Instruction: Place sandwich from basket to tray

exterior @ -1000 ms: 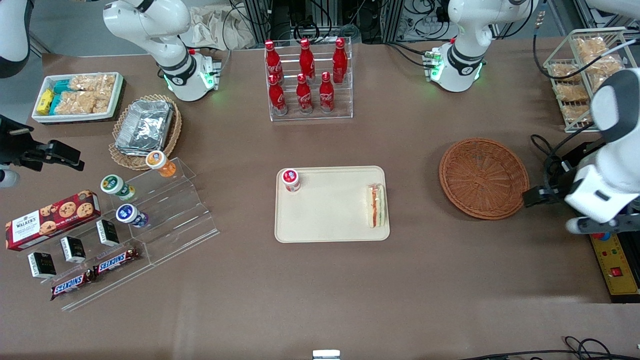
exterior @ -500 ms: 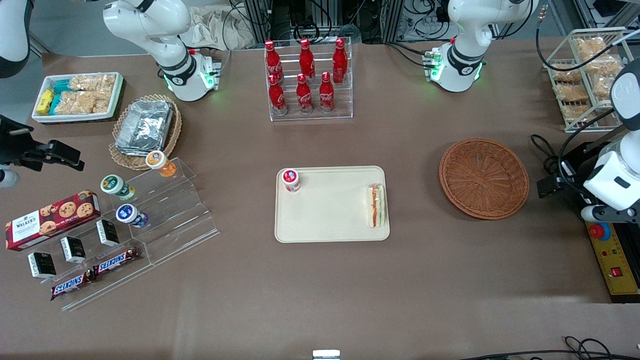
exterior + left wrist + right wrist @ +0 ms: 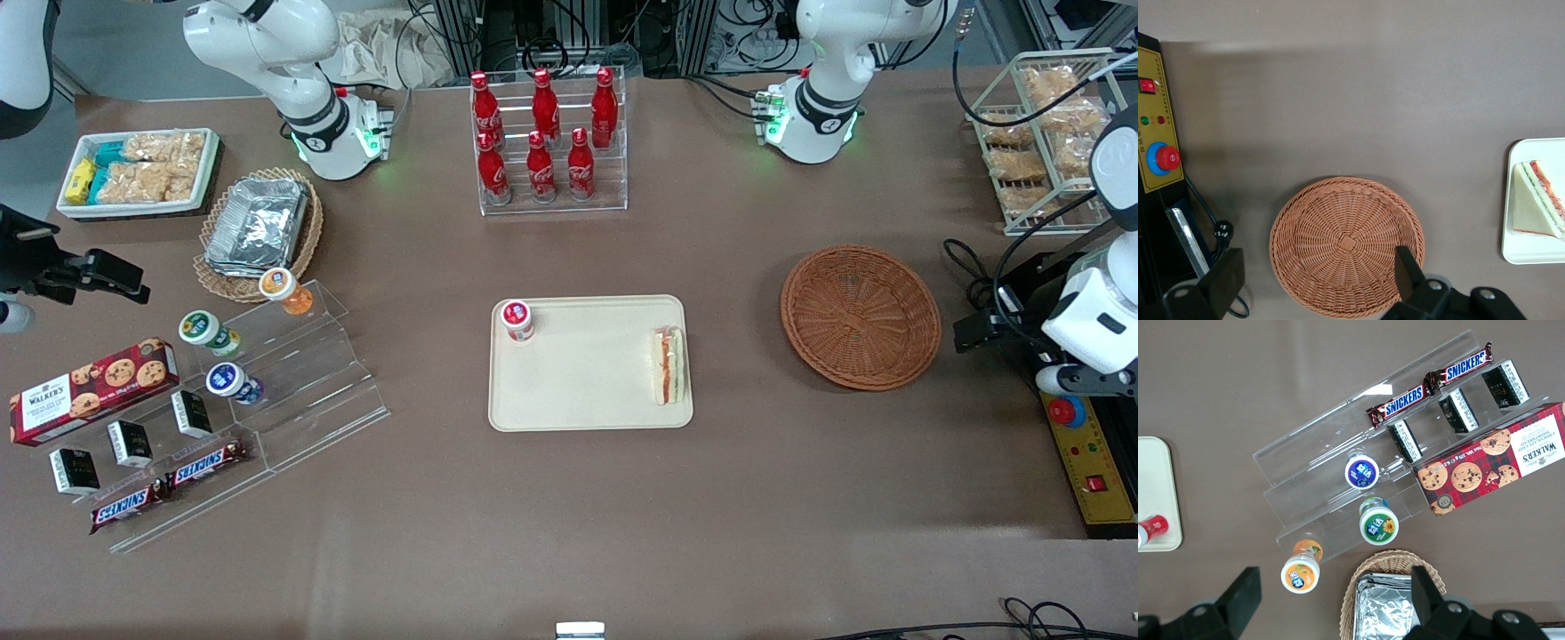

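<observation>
The sandwich is seen lying on the tray, close against the rim at the working arm's end. Its long side runs along that short rim, from nearer the front camera to farther from it. The red and green filling edge is turned toward the front camera. Its point can be made out.

Little is left to go wrong, it is judged. Because the sandwich sits so close to the rim, it could be knocked over the edge if the tray were bumped.

The basket is empty, well apart from the tray. The gripper is held above the basket's edge at the working arm's end, with its fingers apart and nothing between them.
</observation>
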Tool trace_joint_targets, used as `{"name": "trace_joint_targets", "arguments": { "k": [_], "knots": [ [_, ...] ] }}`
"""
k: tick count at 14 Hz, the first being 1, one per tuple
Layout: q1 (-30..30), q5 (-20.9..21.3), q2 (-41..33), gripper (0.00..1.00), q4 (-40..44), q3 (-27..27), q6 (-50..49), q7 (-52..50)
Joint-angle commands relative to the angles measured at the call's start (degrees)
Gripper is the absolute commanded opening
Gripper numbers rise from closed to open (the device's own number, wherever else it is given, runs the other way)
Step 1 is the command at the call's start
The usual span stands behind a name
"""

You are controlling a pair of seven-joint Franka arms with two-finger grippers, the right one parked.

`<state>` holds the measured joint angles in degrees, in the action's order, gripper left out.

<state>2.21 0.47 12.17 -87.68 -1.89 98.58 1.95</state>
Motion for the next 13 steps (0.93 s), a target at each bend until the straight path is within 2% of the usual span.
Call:
{"name": "trace_joint_targets", "arguments": {
  "k": [1, 13],
  "knots": [
    [-0.10, -0.82, -0.39, 1.00, 0.32, 0.40, -0.50, 1.30],
    [-0.54, -0.82, -0.22, 1.00, 0.93, 0.22, -0.50, 0.51]
  ]
}}
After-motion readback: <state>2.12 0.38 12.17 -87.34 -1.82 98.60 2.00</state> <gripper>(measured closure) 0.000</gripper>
